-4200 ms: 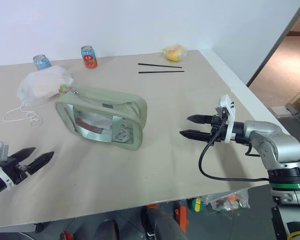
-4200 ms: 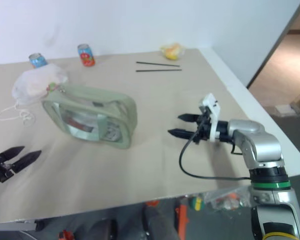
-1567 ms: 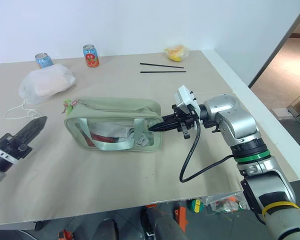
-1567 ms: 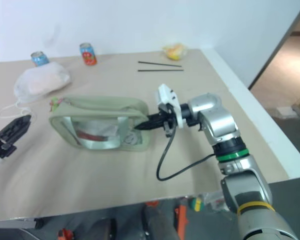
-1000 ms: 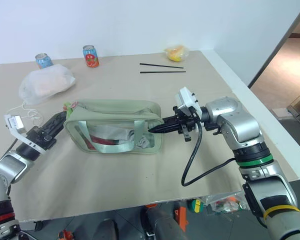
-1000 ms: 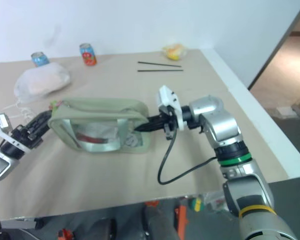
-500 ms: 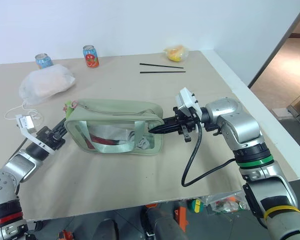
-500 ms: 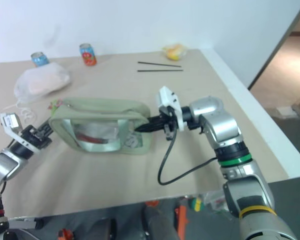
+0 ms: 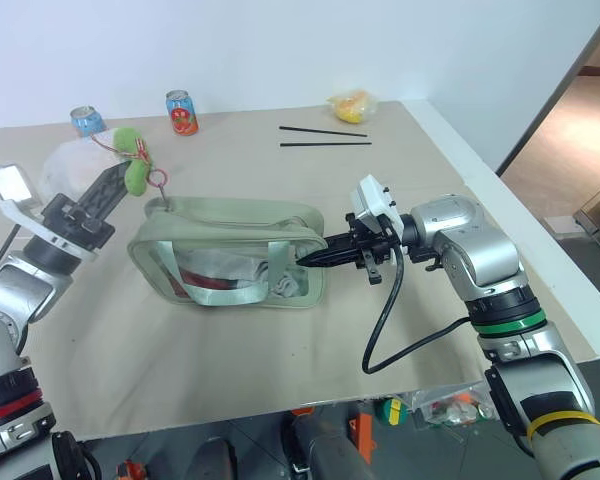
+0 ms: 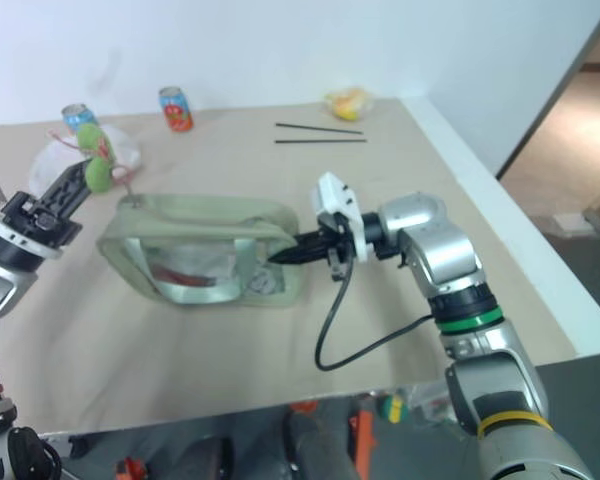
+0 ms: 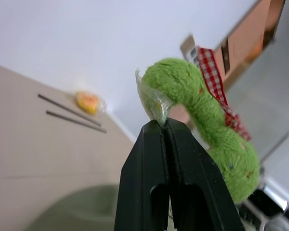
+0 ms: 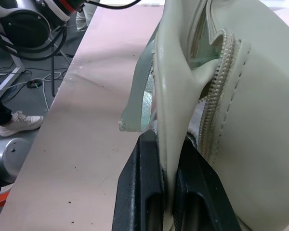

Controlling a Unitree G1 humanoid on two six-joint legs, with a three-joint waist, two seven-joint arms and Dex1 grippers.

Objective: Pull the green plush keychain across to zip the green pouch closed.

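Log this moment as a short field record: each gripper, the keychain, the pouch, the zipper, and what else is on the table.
left gripper: jaws shut on the keychain, lifted above the pouch's left end
right gripper: jaws shut on the pouch wall at its right end
pouch: lying on the table, strap facing the camera
zipper: open at the right end
other items: two cans, white bag, two black sticks, wrapped yellow lump

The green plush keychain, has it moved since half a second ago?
Yes. The green plush keychain, pinched in the left gripper, has risen off the table, from beside the green pouch toward the white plastic bag.
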